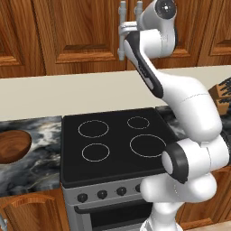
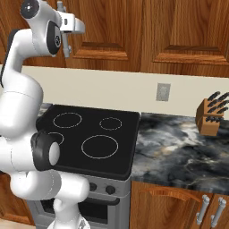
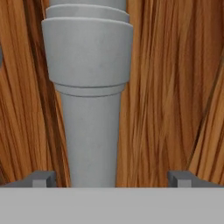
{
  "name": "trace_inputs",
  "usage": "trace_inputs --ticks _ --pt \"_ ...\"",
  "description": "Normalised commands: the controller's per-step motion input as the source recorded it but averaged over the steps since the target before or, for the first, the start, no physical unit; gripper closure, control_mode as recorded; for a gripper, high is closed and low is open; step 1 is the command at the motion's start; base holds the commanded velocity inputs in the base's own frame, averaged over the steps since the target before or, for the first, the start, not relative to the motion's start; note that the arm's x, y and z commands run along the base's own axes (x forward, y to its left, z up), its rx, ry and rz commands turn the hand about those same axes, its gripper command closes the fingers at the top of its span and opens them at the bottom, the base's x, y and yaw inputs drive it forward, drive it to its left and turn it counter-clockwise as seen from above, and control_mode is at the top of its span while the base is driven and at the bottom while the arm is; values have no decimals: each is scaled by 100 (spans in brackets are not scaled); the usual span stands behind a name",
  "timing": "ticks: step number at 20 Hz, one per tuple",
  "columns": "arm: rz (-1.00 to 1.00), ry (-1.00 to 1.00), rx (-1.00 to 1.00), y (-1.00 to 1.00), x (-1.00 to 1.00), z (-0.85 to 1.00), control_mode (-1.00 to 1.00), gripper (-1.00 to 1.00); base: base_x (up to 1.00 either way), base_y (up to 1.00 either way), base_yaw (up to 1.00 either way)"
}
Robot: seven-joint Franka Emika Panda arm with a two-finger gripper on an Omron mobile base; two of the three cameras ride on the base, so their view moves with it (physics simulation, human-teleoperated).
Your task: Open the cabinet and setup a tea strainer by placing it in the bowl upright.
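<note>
The reddish-brown wooden cabinet [image 1: 85,31] [image 2: 116,27] hangs above the stove with both doors closed. My gripper [image 1: 124,29] [image 2: 67,26] is raised to its pair of vertical grey bar handles [image 1: 121,45] [image 2: 66,47]. In the hand view one grey handle [image 3: 89,87] stands close up between my open fingertips [image 3: 43,177], nearer the left tip, with the wood door [image 3: 175,87] behind it; my gripper [image 3: 113,178] is not clamped on it. The dark wooden bowl [image 1: 11,146] sits on the counter at the far left. The tea strainer is out of view.
A black four-ring stove top [image 1: 115,140] [image 2: 89,134] lies below the arm, with marble counter [image 2: 179,147] on both sides. A knife block [image 2: 212,114] [image 1: 223,92] stands at the right, a wall outlet [image 2: 163,91] beside it. Low cabinet handles [image 2: 203,210] show at the bottom right.
</note>
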Motion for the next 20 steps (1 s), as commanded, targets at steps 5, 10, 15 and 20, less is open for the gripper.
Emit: trace_inputs --ticks 5,10,15,20 --pt "0 0 0 3 36 0 -100 -100 0 0 0" --pt "0 -1 0 0 30 0 -100 100 0 0 0" --pt "0 0 0 0 27 -1 -100 100 0 0 0" --pt "0 0 0 0 2 0 -100 100 0 0 0"
